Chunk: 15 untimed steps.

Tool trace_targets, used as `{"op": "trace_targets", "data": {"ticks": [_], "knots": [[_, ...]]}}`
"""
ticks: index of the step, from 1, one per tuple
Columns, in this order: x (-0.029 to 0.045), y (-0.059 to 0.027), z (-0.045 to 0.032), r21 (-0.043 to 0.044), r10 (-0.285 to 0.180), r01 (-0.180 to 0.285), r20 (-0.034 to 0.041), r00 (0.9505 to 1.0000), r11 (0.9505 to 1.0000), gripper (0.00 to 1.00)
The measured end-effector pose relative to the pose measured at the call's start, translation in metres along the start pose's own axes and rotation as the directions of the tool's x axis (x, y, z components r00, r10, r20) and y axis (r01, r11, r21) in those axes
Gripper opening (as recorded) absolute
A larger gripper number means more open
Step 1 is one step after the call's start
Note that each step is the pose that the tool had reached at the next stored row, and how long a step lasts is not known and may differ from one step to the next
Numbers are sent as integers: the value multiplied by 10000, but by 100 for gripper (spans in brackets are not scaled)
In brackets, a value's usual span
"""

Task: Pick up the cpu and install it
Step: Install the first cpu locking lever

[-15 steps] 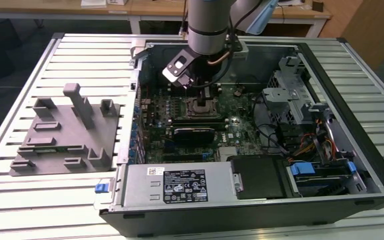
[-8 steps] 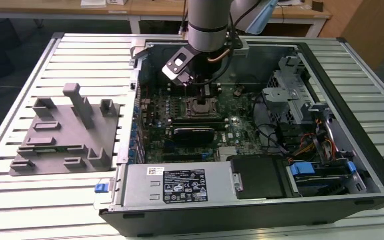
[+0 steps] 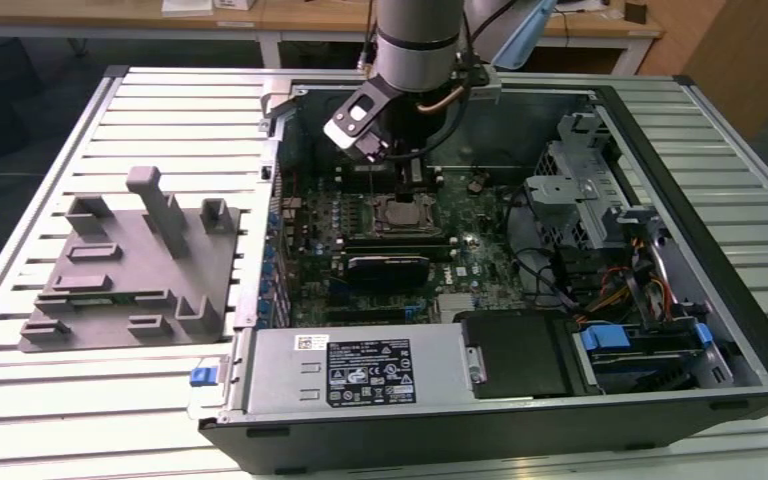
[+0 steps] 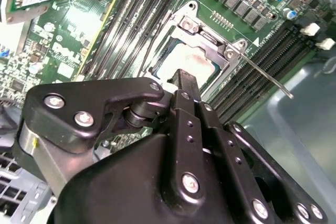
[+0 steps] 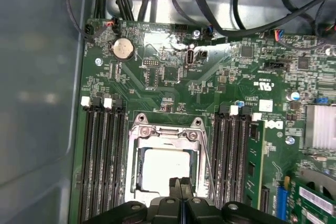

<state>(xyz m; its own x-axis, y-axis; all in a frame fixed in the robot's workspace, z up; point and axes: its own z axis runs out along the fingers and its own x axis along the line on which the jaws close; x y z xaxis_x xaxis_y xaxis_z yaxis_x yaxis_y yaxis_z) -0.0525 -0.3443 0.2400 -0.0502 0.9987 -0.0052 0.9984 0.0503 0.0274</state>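
The cpu (image 5: 160, 169) lies flat in the motherboard socket, pale silver top up, inside the open metal frame (image 5: 164, 129). In the second wrist view the cpu (image 4: 184, 59) has a smudged top and sits just beyond my fingertips. My gripper (image 5: 179, 184) hangs right over the chip's near edge with both black fingers pressed together and nothing between them. I cannot tell whether the tips touch the chip. From the exterior view the gripper (image 3: 411, 180) reaches down into the open computer case above the socket and cpu (image 3: 404, 212).
Memory slots (image 5: 102, 156) flank the socket on both sides. The socket's thin lever (image 4: 262, 74) stands out to one side. A grey moulded fixture (image 3: 131, 265) rests on the slatted table at the exterior view's left. The power supply (image 3: 357, 370), drive bays and cables crowd the case.
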Motion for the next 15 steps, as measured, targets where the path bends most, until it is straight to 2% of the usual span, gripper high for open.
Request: {"op": "trace_targets", "data": {"ticks": [7,9,12,15], "knots": [[-1,4,-159,0,0,0,1,10000,10000,11],[-1,5,-173,0,-13,13,-1,10000,10000,11],[-1,5,-171,-4,-452,452,-13,9990,9990,11],[-1,4,-165,-7,-989,989,-27,9951,9951,11]]}}
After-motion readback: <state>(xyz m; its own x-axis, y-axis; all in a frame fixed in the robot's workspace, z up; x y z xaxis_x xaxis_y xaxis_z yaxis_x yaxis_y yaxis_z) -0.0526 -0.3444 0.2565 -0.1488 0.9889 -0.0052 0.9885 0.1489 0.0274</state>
